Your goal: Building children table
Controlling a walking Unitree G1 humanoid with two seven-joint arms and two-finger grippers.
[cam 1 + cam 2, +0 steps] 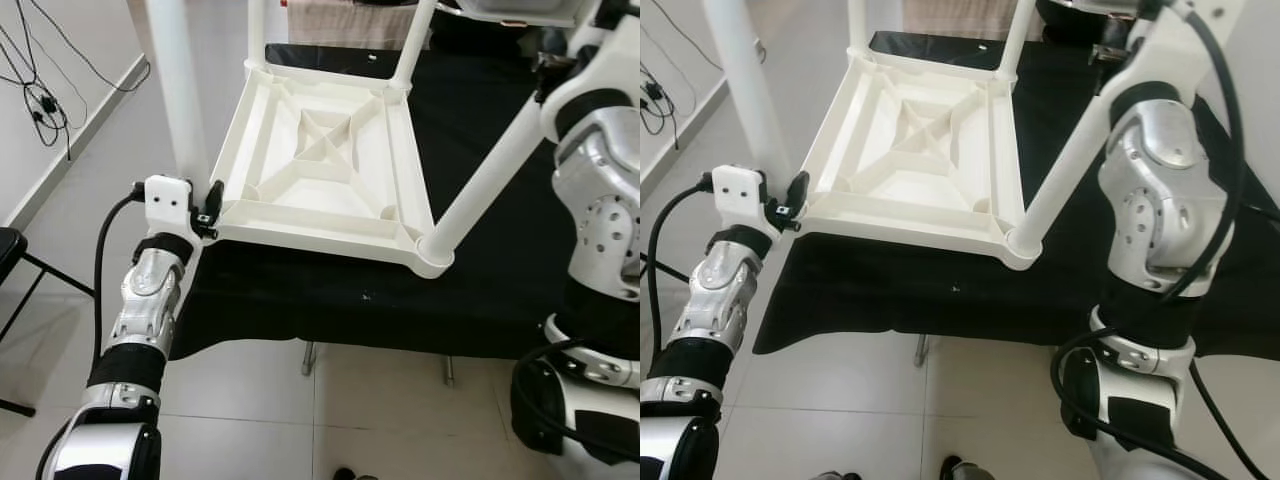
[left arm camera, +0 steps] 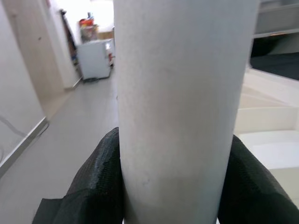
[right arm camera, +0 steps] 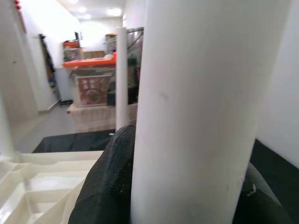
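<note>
Upturned white moulded-plastic table top (image 1: 325, 165), ribbed underneath with a cross brace, lying on the black cloth-covered bench (image 1: 480, 290). Four smooth round white legs standing in its corner sockets.

Left gripper (image 2: 173, 186) clamped round the near-left leg (image 1: 178, 90) low by its socket; right gripper (image 3: 187, 186) clamped on the near-right leg (image 1: 490, 165).

Best done by pressing each leg straight down its own axis, with no twisting against slippery plastic.

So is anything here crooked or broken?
Nothing looks damaged. The table lies upside down on the black cloth, legs up. The left pincer and right pincer each clamp one leg.
</note>
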